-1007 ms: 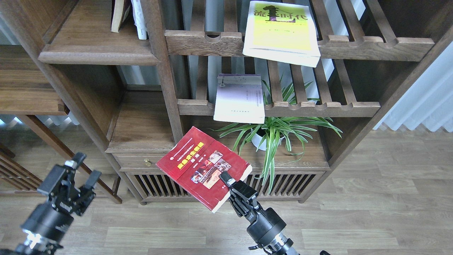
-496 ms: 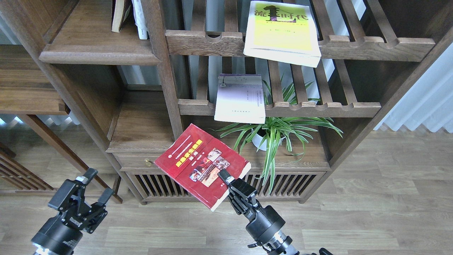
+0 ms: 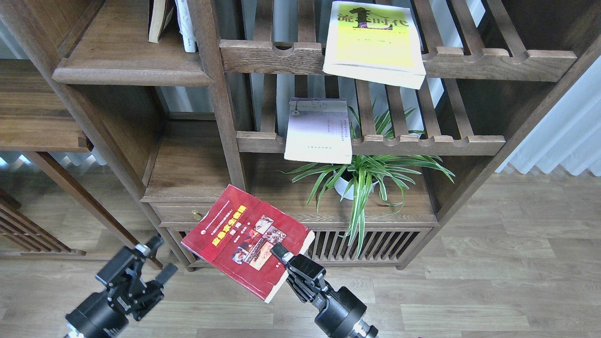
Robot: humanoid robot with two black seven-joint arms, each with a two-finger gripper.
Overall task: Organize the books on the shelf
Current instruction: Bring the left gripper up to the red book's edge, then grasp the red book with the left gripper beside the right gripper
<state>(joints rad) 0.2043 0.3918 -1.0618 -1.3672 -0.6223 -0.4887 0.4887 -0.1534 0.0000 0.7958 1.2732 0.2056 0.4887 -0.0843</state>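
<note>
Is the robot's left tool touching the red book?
Apart. The head view shows the left tool empty and open, with bare floor and cabinet between it and the red book. Only the right tool grips that book, at its right-hand edge.

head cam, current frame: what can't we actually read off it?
- Right pincer: its lower finger is hidden under the red book, head view.
- Books on the solid shelf: two spines cut off by the top edge; covers unseen.
- Lilac book: print too small to read.
- Plant pot: mostly hidden by its own leaves.
- Left pincer: dark; finger pads unclear.
</note>
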